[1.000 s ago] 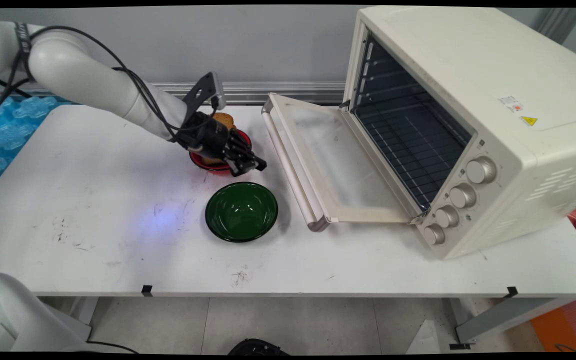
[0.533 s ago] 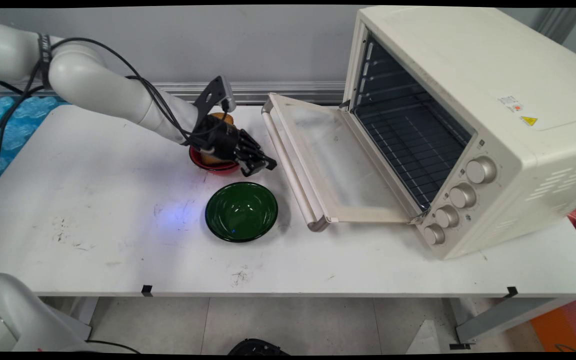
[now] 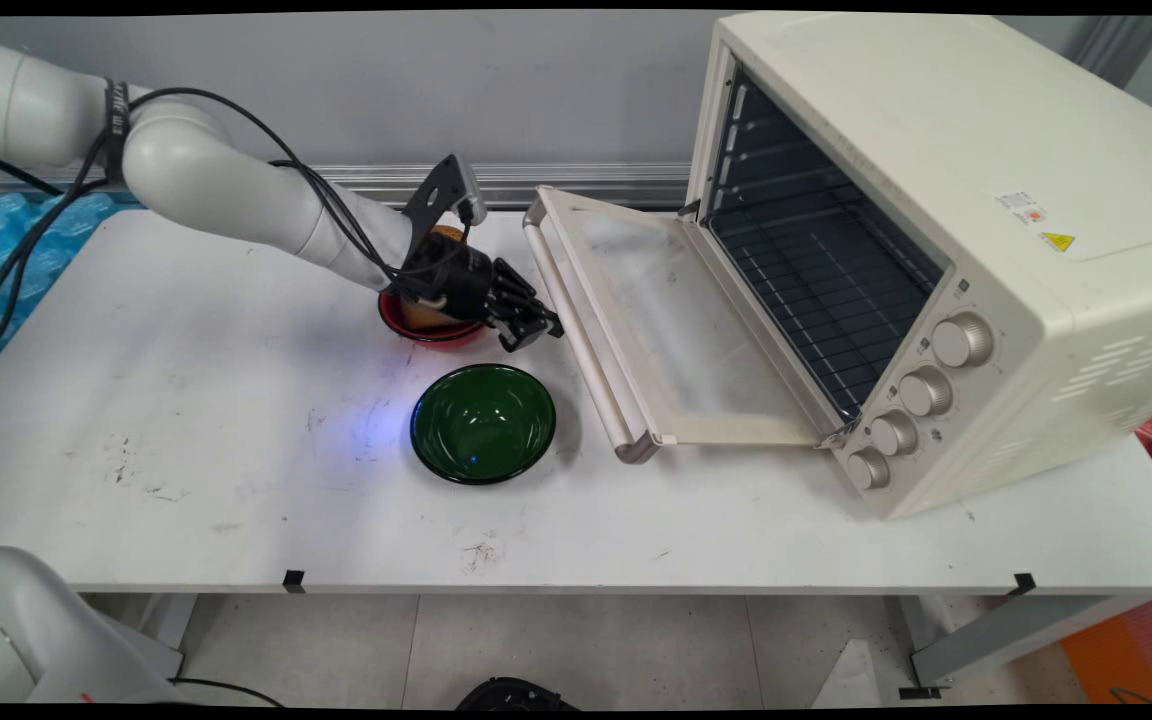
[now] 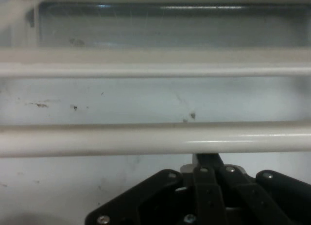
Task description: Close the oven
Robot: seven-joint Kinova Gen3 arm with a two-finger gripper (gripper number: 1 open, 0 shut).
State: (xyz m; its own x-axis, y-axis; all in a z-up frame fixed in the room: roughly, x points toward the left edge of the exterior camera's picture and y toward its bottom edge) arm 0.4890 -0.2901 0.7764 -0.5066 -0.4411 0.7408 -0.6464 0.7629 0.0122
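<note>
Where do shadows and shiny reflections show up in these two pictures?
Main view: pale glints sit inside the green bowl, which throws a soft shadow rightward on the table; the oven door has glass that looks hazy with reflected light. Hand view: a bright streak runs along the door handle, another along the top of the glass.

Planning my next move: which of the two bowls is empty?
The green bowl, nearer the table's front edge. The red bowl behind it holds a brownish item, partly hidden by the arm.
</note>
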